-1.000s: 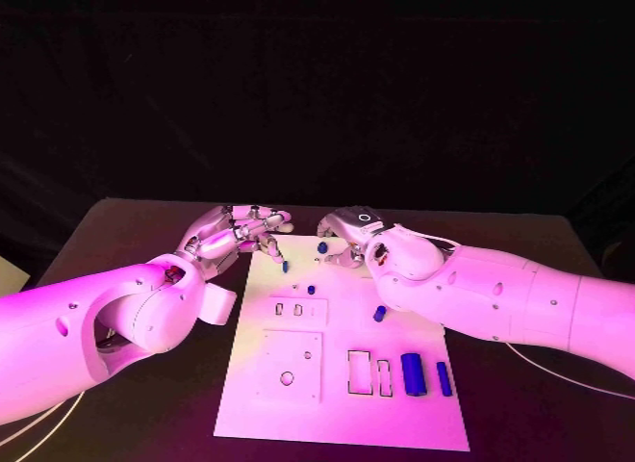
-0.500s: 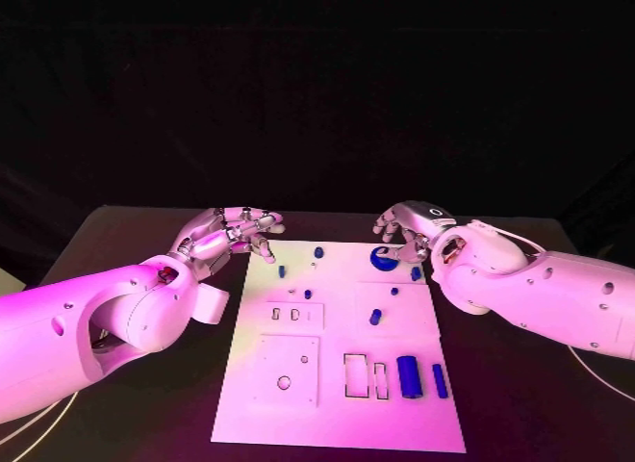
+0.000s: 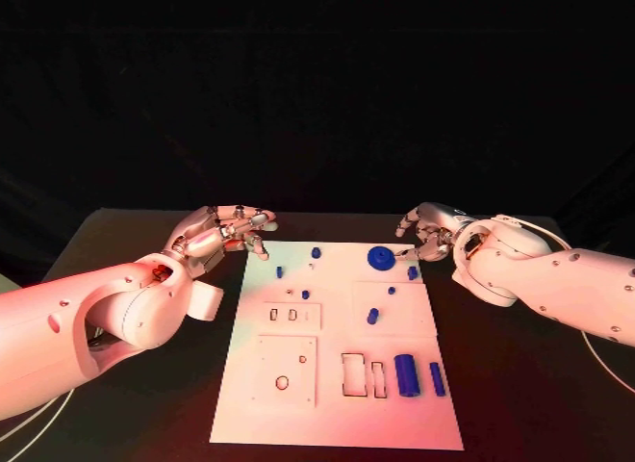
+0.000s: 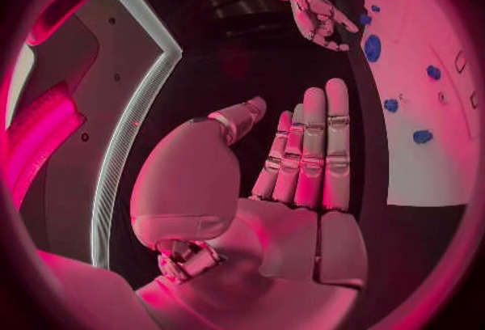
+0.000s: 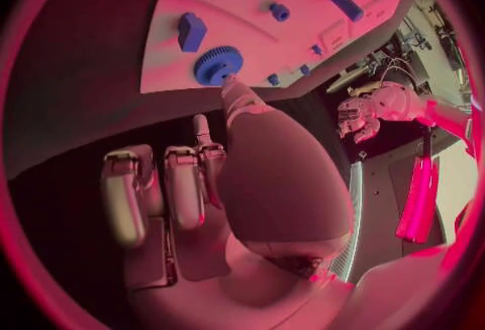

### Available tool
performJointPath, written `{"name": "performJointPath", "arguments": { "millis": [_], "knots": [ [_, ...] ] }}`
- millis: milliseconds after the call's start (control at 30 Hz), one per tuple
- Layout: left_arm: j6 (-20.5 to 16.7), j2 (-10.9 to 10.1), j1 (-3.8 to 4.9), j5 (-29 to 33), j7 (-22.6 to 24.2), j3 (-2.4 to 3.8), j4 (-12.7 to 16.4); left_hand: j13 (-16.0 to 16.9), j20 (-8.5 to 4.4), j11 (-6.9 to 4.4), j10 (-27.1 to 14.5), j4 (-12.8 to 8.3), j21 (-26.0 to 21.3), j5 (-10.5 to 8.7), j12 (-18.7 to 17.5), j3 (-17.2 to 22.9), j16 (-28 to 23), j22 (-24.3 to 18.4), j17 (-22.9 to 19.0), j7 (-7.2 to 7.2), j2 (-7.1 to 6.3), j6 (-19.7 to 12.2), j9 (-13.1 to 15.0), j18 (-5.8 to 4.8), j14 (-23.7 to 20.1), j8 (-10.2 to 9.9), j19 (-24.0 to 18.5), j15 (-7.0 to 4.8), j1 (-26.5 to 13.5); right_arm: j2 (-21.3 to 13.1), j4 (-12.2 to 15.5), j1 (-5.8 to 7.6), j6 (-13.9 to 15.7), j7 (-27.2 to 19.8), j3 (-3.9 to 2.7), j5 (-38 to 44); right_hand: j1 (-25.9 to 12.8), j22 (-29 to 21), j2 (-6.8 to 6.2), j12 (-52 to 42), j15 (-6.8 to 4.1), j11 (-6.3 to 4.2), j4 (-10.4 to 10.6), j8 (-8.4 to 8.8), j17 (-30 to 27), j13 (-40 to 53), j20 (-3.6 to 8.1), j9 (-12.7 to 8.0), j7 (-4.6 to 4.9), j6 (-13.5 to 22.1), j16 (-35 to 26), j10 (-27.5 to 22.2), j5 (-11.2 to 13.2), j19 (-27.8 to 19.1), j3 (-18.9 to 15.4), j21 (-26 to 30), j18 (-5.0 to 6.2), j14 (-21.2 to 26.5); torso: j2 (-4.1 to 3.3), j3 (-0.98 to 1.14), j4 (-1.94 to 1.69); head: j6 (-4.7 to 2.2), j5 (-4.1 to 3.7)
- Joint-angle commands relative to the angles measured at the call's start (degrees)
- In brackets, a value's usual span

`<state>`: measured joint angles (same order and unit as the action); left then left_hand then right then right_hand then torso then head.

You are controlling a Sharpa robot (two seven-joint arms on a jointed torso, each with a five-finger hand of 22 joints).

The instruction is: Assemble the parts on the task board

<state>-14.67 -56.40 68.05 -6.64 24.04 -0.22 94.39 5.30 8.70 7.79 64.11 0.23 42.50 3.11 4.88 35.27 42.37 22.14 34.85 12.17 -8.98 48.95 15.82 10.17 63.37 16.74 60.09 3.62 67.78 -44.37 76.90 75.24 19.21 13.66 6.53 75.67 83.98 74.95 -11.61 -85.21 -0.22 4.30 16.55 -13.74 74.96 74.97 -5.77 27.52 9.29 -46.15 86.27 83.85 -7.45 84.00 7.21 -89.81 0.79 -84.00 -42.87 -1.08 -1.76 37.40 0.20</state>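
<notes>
The left hand (image 3: 232,231) is hovering off the task board's (image 3: 332,423) left far corner, fingers loosely apart and holding nothing; in its own wrist view (image 4: 293,184) the fingers are standing straight side by side with the thumb off to one side, over bare black table (image 3: 151,404). The right hand (image 3: 431,231) is hanging just past the board's far right corner, fingers curled down a little but parted, gripping nothing; its wrist view (image 5: 202,184) is showing the fingers over dark table near the board's edge. Going from the near end of the board outward: two upright blue bars, a thick one (image 3: 406,375) and a thin one (image 3: 439,378), are lying beside two rectangular slots (image 3: 355,374), which are showing pale inside dark outlines. Left of these a square plate with an oval hole (image 3: 282,382) is sitting with nothing in the hole. Farther out, a small blue peg (image 3: 373,315) is resting on a raised square, and two little slots (image 3: 282,315) are lying to its left. At the far end, a blue gear (image 3: 382,256) is lying flat near the right hand, apart from its fingers, with a blue block (image 3: 412,272) just beside it and small blue pieces (image 3: 317,252) to the left.
</notes>
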Motion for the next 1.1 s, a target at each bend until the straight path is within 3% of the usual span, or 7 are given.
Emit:
{"name": "performJointPath", "arguments": {
  "millis": [33, 367, 600, 1100],
  "knots": [
    [1.4, 0.0, 0.08, 0.4, 0.9, 0.04, -0.2, 0.1, -0.07, 0.18, 0.0, 0.0, 0.4, 0.11, -0.2, 0.2, 0.3, 0.1, 0.1, -0.1, 0.1, -0.3, 0.1, 0.19, -0.3, -0.3, -0.3, -0.09, 0.3, 0.8, -1.0, 0.02, -3.9, 1.6, -0.02, -4.6, -0.2, 15.1, 0.36, -0.7, 0.41, 0.23, 0.0, -0.36, 7.4, 9.2, -0.38, 0.1, 0.05, 0.6, 0.6, 1.5, -0.3, 6.0, -0.5, -0.2, -0.79, -4.6, -0.05, -0.06, -0.05, 0.09, -0.09],
    [1.2, -0.2, 0.09, 0.4, 1.0, 0.05, -1.1, 0.1, -0.06, 0.19, 0.0, 0.0, 0.5, 0.1, -0.2, 0.2, 0.3, 0.1, 0.1, -0.1, 0.08, -0.4, 0.1, 0.19, -0.4, -0.4, -0.4, -0.08, 0.3, 2.7, -1.9, 0.0, -3.8, 2.7, 0.03, -6.5, -0.5, 15.1, 0.81, -2.2, 0.63, 0.39, 0.0, -0.93, 9.1, 11.4, -0.65, 0.2, 0.16, 0.6, 1.4, 3.1, -0.7, 6.0, -0.6, -0.2, -0.79, -4.9, -0.03, -0.14, -0.01, 0.22, -0.33],
    [1.5, -0.2, 0.09, 0.3, 1.0, 0.05, -1.3, 0.1, -0.06, 0.19, 0.0, 0.0, 0.5, 0.1, -0.2, 0.2, 0.3, 0.1, 0.1, -0.1, 0.08, -0.4, 0.1, 0.19, -0.4, -0.4, -0.4, -0.08, 0.3, 4.4, -2.8, -0.24, -3.2, 3.2, 0.32, -5.7, -0.5, 15.1, 1.05, -3.3, 0.71, 0.45, 0.0, -1.31, 10.1, 13.0, -0.75, 0.2, 0.2, 0.4, 1.9, 4.4, -0.8, 6.0, -0.5, -0.2, -0.79, -5.1, -0.01, -0.13, -0.21, 0.41, -0.32],
    [1.4, -0.2, 0.1, 1.0, 1.0, 0.06, -2.1, 0.1, 0.45, 0.54, -0.4, -0.3, 0.9, 0.1, -0.5, 0.4, -1.4, 0.6, -0.6, 0.22, -0.04, -0.8, 0.4, 0.16, -2.8, -0.7, -3.4, 0.43, 0.2, 6.2, -4.4, -0.91, -3.4, 3.6, 0.64, -3.0, -0.1, 15.1, 1.4, -3.8, 0.75, 0.43, -0.2, -1.72, 10.6, 13.7, -0.82, 0.2, 0.16, 0.0, 2.1, 5.0, -1.0, 6.0, -0.2, -0.2, -0.79, -5.2, 0.04, -0.12, -0.07, 0.68, -0.11]
  ]
}}
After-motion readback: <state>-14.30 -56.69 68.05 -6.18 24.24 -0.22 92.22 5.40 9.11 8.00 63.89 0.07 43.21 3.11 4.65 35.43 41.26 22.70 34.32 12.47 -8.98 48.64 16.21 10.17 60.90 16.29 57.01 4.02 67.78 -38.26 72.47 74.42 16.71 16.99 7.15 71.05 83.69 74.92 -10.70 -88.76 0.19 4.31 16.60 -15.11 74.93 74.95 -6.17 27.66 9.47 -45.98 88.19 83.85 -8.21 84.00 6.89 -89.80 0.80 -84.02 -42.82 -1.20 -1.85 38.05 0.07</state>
